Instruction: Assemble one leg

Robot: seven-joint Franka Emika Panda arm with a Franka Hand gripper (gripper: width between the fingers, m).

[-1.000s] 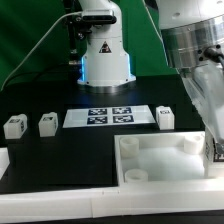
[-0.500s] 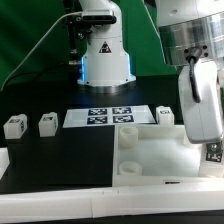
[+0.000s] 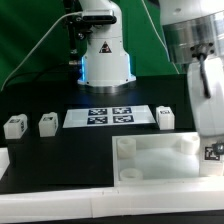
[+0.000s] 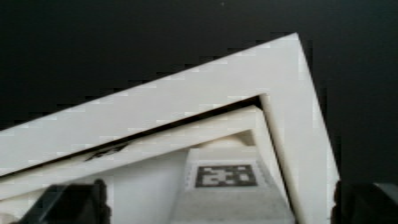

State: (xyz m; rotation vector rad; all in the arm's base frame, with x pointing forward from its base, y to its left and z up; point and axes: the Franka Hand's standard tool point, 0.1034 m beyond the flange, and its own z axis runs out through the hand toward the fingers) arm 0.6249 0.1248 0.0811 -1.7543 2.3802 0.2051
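Three small white legs stand on the black table in the exterior view: two at the left and one right of the marker board. None is in my gripper. The large white tray with corner sockets lies at the front right. My gripper is down at the tray's right end. In the wrist view a corner of the tray fills the lower part, with a tagged leg standing in it. My gripper straddles part of the tray, and its dark fingers are wide open on either side of the leg there.
The marker board lies flat at the table's middle. The robot base stands behind it. A white wall piece sits at the front left edge, and a white rim runs along the front.
The tray rose and tilted half a second ago. It now lies lower and flatter, shifted slightly toward the exterior view's left. My gripper has moved up and to the right, away from it.
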